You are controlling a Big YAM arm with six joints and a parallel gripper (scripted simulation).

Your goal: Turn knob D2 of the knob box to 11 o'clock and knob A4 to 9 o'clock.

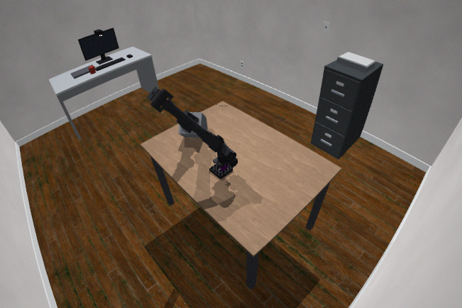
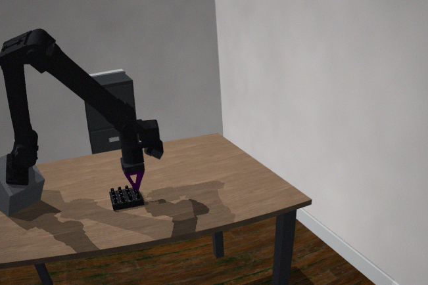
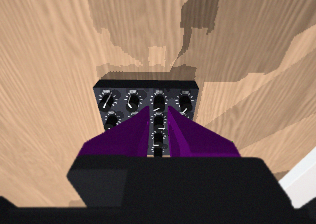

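The black knob box stands on the wooden table, with small black knobs that carry white lines. It also shows in the top view and in the wrist view. My gripper with purple fingers points straight down, its tips just above the box's far right part. In the wrist view the gripper is narrowly open and its fingers straddle one column of knobs, the third from the left in that view. Nothing is clamped between them. The fingers hide the nearer rows. The printed names are too small to read.
The arm's grey base stands on the table to the left of the box. A dark filing cabinet and a white desk with a monitor stand on the floor away from the table.
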